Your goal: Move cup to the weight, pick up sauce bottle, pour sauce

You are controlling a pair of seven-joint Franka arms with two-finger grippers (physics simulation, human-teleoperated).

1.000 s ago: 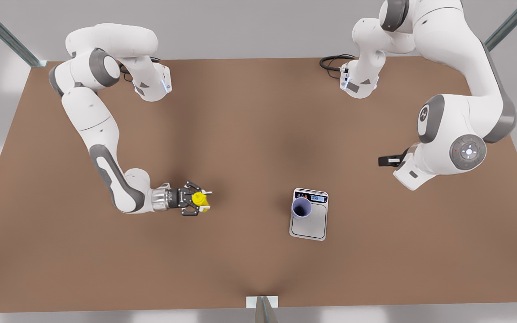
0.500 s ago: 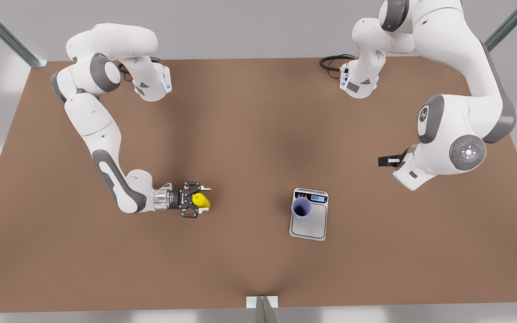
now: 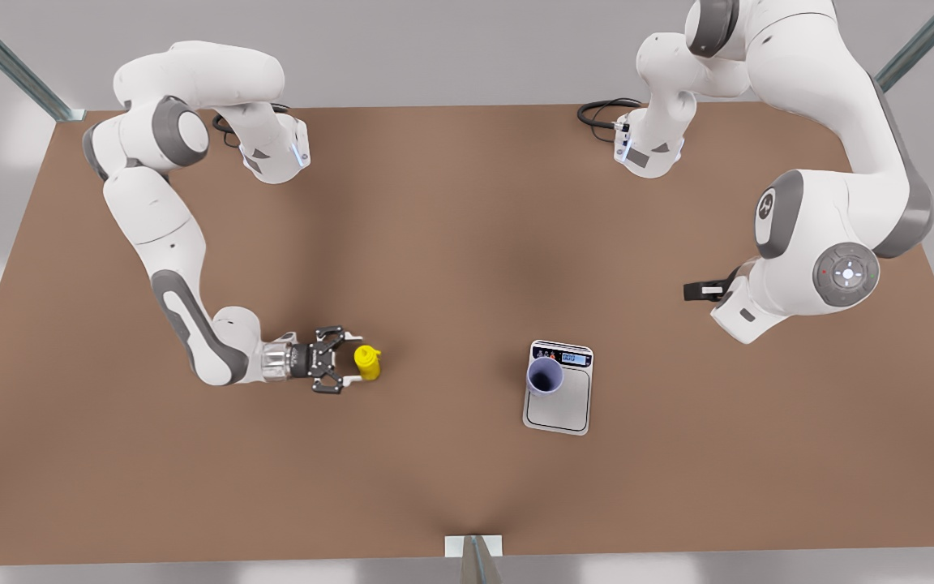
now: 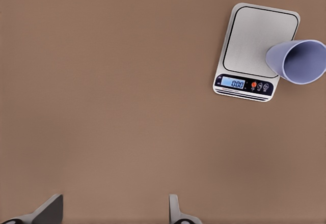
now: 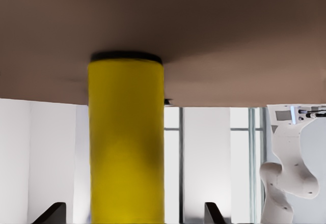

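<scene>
**Backing away from the yellow bottle, claw open**

Starting at the front view's left, the right gripper point(image 3: 345, 362) lies low over the brown table point(image 3: 434, 243), stretched out level toward the front view's right. Its fingers are spread wide. The sauce bottle point(image 3: 367, 362) stands upright on the table right at their tips. In the right wrist view the bottle's yellow body rises between the two dark fingertips point(image 5: 53, 213), with clear space on each side, so nothing grips it.

Further toward the front view's right, well apart from the bottle, the weight point(image 3: 558, 401) lies flat on the table with its display end away from the camera. The cup point(image 3: 545, 375) stands upright on it, at the platform edge on the front view's left, close to the display.

On the front view's right, the other arm waits, raised above the table. The left gripper point(image 4: 112, 215) looks down from there, its fingers held wide and empty.
</scene>
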